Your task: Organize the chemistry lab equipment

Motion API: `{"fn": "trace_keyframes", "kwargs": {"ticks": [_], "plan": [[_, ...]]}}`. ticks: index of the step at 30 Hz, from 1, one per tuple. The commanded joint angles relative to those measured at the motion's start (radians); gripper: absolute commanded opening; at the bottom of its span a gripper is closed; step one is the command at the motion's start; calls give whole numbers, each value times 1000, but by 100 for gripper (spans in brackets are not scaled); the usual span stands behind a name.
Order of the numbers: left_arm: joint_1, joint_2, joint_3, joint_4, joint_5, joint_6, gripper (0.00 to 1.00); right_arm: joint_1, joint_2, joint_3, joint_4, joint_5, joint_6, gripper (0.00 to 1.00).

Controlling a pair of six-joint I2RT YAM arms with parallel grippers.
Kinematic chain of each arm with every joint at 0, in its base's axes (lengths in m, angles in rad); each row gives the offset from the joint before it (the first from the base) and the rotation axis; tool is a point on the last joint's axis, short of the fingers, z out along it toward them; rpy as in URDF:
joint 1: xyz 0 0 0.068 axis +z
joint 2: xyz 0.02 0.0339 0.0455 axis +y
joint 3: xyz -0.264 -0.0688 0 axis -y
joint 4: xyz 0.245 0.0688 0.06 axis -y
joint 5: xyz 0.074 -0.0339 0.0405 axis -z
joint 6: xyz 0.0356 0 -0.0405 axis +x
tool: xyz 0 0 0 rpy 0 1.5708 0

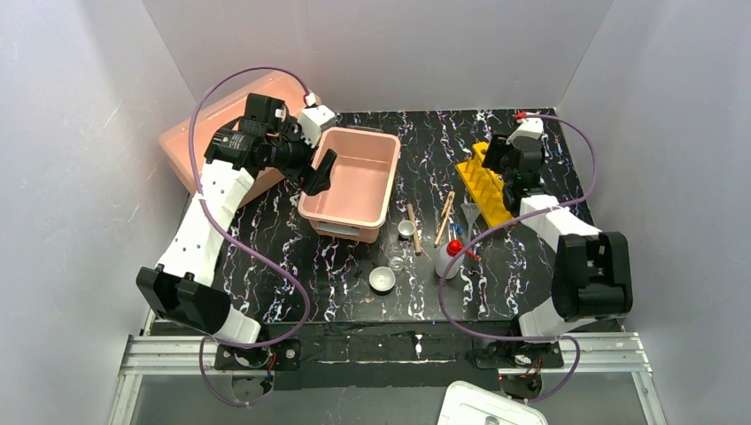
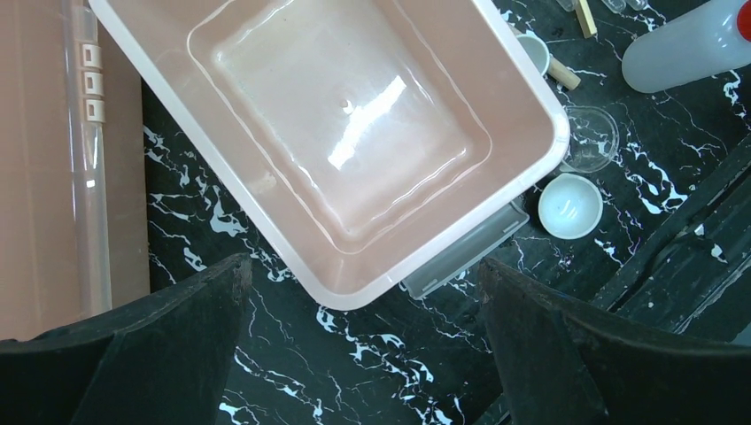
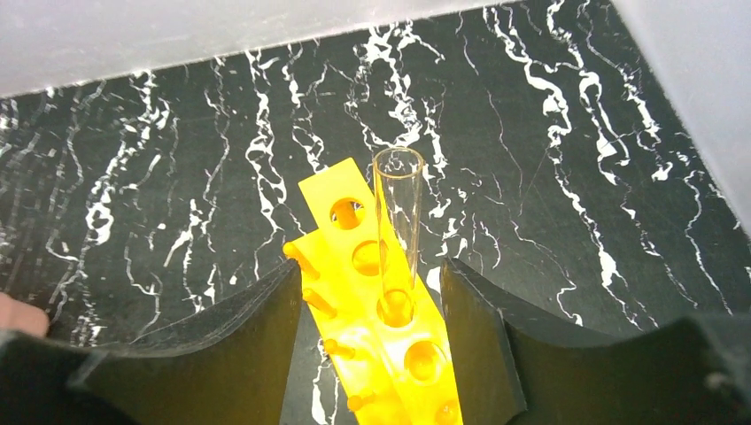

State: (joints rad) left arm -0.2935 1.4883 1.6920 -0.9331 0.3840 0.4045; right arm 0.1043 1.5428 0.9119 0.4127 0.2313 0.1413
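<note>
Right gripper: the right gripper [image 3: 370, 274] is open, one finger on each side of a glass test tube [image 3: 397, 221], with a gap showing on both sides of the glass, so nothing is held.
Test tube: it stands in a hole of the yellow rack [image 3: 323, 190], leaning a little and rising above the fingertips, carried by the rack alone.
Nearest risk: the fingers are close to the tube. My judgement is that a retreat which drifts sideways or twists could catch the glass, lever it out of its hole or drag the light rack along the surface [image 3: 177, 159].
Rack position: it sits at the far right of the surface, near the back wall, so a tipped tube could roll somewhere hard to reach.
Left gripper: the left gripper [image 2: 363, 266] is spread wide and empty, hovering above the near corner of the pink tub [image 2: 159, 62], with the large lidded box [image 2: 35, 177] to its left.
Left-side risk: a straight descent would probably land on the tub's rim; a shove there could slide the tub into the white dish [image 2: 569, 205] and the small glass beaker [image 2: 591, 137], both just beside the tub's other near corner.
Loose items: the squeeze bottle [image 1: 450, 258], clear funnel [image 1: 469, 214] and wooden sticks [image 1: 445, 219] lie between the tub and the rack, none of them in the tub.
Cable risk: the right arm's purple cable [image 1: 447, 305] loops low near the bottle; a wide swing might sweep it over.
</note>
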Motion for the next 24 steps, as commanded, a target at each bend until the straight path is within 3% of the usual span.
{"fn": "trace_keyframes", "kwargs": {"ticks": [1,8,13,20,24], "plan": [[6,-35,46,-35,12,-1,98,2,-142,-25,-20,3,41,67],[6,-36,62,-53,27,-17,98,70,-380,-87,-239,11,114,66],[7,-60,18,-51,37,-25,98,274,-549,-135,-422,6,131,67],[7,-96,-41,-45,59,-25,98,415,-767,-208,-710,-197,205,83],[7,-110,-64,-35,61,-21,98,455,-874,-234,-845,-166,237,79]]}}
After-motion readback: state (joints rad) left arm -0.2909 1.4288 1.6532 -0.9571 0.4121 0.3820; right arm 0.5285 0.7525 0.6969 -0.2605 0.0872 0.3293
